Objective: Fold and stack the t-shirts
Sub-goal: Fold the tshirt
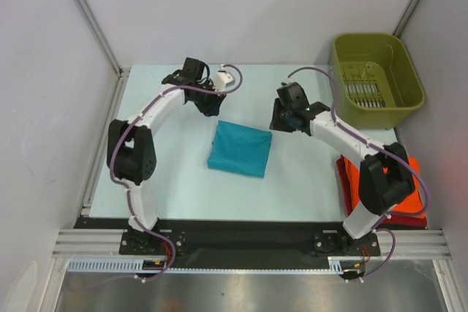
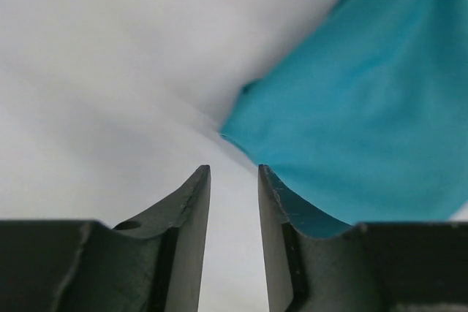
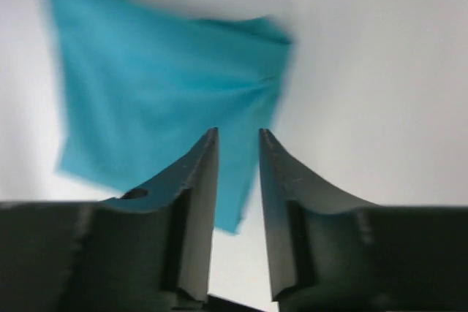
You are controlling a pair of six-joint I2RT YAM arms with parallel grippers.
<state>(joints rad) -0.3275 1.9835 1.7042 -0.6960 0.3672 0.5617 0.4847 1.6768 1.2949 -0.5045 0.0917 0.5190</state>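
While both arms hang over the far half of the table (image 1: 168, 180), the teal t-shirt (image 1: 240, 149) lies folded into a rough rectangle pretty much in the middle of it, flat and on its own. The left gripper (image 1: 208, 104) sits just off the shirt's far left corner. In its wrist view the two dark fingers (image 2: 191, 202) are a narrow gap apart with only bare table between them, so it's slightly open and holding nothing. The shirt shows up to the right and ahead of those fingers, and it's not touching them as far as the picture shows.

Same story on the other side. The right gripper (image 1: 282, 119) hovers just beside the shirt's far right corner, jaws parted a little and empty. From its wrist camera the teal cloth is spread out ahead and to the left, a bit blurred.

The orange-red t-shirts (image 1: 351, 184) are piled at the near right edge, partly hidden under the right arm, with a darker red bit peeking out at the bottom of the pile. An olive-green bin (image 1: 376, 116) sits in the far right corner, well apart from the teal one.
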